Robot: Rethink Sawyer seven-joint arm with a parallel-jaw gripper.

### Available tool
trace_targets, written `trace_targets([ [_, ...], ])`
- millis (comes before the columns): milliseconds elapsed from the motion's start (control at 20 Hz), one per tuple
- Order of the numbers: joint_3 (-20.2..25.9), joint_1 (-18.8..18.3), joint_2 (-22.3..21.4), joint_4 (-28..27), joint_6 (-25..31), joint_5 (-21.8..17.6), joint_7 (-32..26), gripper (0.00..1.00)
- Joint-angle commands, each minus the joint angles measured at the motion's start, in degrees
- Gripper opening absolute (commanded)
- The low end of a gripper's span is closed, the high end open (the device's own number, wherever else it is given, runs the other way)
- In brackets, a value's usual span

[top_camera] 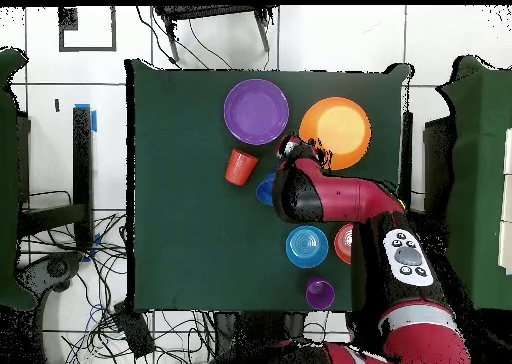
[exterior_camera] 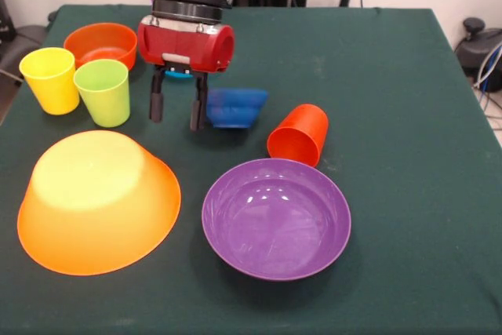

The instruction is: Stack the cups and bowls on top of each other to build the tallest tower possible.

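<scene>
My gripper (exterior_camera: 177, 118) hangs open over the cloth with nothing between its fingers, just left of the dark blue bowl (exterior_camera: 235, 107). The orange-red cup (exterior_camera: 298, 134) lies on its side beside that bowl, close to the rim of the wide purple bowl (exterior_camera: 276, 217), which sits upright. At the near left, the very large yellow-orange bowl (exterior_camera: 98, 202) rests upside down on its own. The yellow cup (exterior_camera: 51, 80) and lime green cup (exterior_camera: 103, 92) stand upright next to the small orange bowl (exterior_camera: 100, 43). In the overhead view a light blue bowl (top_camera: 306, 246) and a purple cup (top_camera: 320, 293) sit near the robot's base.
The green tablecloth (exterior_camera: 392, 115) has open room on its right half in the front view. In the overhead view the red arm (top_camera: 335, 195) covers part of the cups and the small orange bowl. Cables lie on the floor around the table.
</scene>
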Motion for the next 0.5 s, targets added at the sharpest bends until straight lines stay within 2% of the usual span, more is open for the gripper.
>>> trace_targets([
  [50,1.04,1.30,0.26,-3.36,-0.42,-3.00,0.85,1.00],
  [250,2.00,0.72,-0.43,-3.57,1.38,-2.77,0.36,1.00],
  [500,1.81,0.76,-0.83,-4.15,3.76,0.46,2.48,1.00],
])
